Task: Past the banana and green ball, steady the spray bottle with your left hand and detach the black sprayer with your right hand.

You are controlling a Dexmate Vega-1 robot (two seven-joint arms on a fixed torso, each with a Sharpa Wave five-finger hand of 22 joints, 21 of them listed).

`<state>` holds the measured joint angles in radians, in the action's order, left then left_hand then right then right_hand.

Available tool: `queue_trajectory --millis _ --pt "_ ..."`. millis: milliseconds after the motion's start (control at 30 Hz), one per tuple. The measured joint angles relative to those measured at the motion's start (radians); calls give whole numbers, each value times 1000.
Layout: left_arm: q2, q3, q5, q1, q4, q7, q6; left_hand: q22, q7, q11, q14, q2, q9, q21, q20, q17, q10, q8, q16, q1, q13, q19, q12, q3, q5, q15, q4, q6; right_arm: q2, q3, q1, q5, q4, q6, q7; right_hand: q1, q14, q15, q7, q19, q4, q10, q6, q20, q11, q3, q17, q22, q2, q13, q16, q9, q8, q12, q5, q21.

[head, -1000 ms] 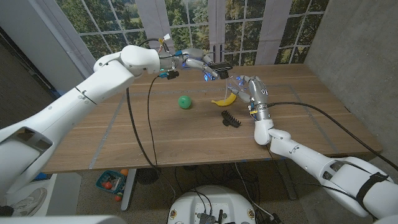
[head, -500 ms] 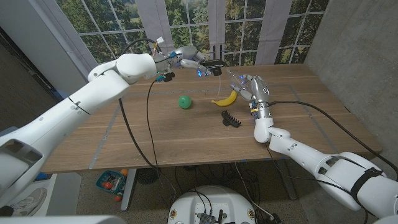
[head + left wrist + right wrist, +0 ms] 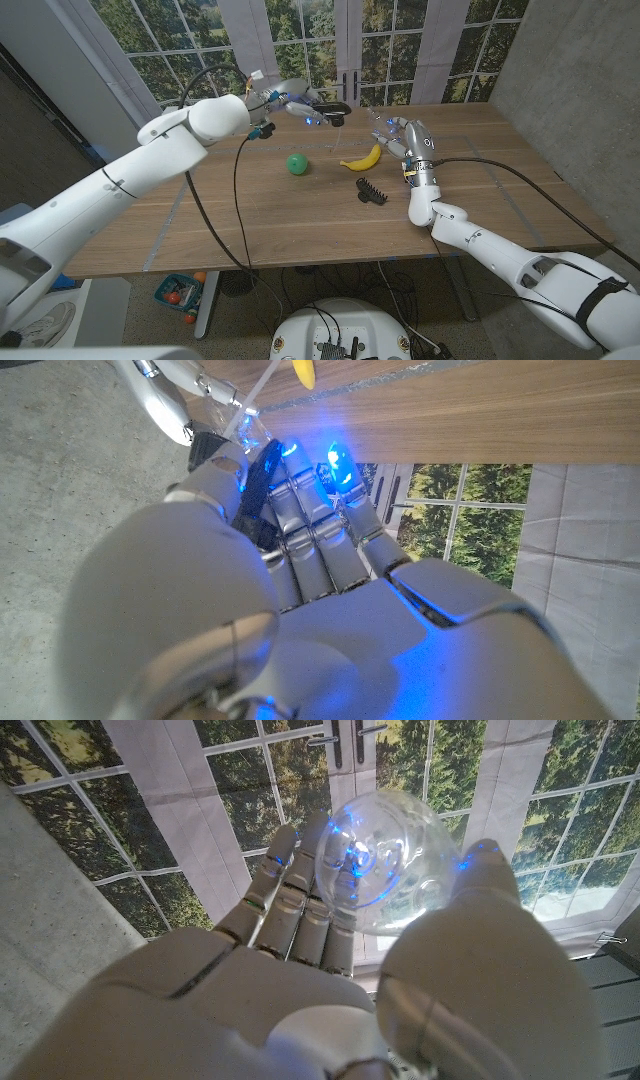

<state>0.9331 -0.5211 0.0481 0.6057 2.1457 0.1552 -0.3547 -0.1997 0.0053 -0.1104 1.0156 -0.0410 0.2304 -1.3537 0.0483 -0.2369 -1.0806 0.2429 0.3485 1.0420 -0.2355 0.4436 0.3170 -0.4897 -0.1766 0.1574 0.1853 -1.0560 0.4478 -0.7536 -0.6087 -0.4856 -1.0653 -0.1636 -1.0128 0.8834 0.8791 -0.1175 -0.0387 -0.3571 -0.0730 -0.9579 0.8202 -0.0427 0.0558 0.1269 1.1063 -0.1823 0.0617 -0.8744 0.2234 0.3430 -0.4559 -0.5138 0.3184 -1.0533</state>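
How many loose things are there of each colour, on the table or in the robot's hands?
Green: 1, the ball.
Yellow: 1, the banana.
Black: 2, the toothed clip on the table and the sprayer in the left hand.
Clear: 1, the bottle in the right hand.
Total: 5.

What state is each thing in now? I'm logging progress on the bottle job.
Clear plastic spray bottle: held in the right hand, off the wooden table.
Black sprayer: held by the left hand, apart from the bottle.
Yellow banana: lying on the table.
Green ball: resting on the table.
Black toothed clip: lying on the table.
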Motion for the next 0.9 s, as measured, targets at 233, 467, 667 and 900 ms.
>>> queue_trajectory --millis 233,467,667,900 --pt "7 -8 -51 23 26 -22 -37 0 -5 0 1 -3 0 0 0 5 0 0 0 14 3 0 -9 4 0 1 -4 -5 56 14 -54 4 -153 138 86 0 0 0 3 -8 0 -12 7 0 5 0 0 1 0 8 0 -13 5 5 0 0" --pt "13 -15 -79 37 40 -23 -55 0 -5 0 1 -1 0 -4 -4 5 0 -2 0 17 4 -4 -9 4 7 1 -4 -5 106 31 -109 0 -292 269 171 0 0 0 1 -15 3 -15 9 0 3 -3 -5 1 0 21 0 -27 13 17 0 0" --pt "16 -20 -99 50 49 -19 -67 5 0 0 -1 2 0 -4 -1 5 0 -8 -5 20 9 -6 -11 4 7 3 -4 -11 143 44 -152 -9 -402 370 241 0 0 0 1 -18 5 -27 9 -4 2 -6 -13 1 0 32 -6 -44 21 26 -1 0" --pt "21 -28 -124 66 64 -19 -94 5 0 0 -2 4 0 -4 -3 9 0 -8 -9 22 9 -11 -12 6 7 3 -3 -11 175 57 -193 -13 -504 474 322 0 0 0 -2 -22 5 -27 13 0 2 -6 -22 3 0 40 -7 -54 23 34 -1 5"
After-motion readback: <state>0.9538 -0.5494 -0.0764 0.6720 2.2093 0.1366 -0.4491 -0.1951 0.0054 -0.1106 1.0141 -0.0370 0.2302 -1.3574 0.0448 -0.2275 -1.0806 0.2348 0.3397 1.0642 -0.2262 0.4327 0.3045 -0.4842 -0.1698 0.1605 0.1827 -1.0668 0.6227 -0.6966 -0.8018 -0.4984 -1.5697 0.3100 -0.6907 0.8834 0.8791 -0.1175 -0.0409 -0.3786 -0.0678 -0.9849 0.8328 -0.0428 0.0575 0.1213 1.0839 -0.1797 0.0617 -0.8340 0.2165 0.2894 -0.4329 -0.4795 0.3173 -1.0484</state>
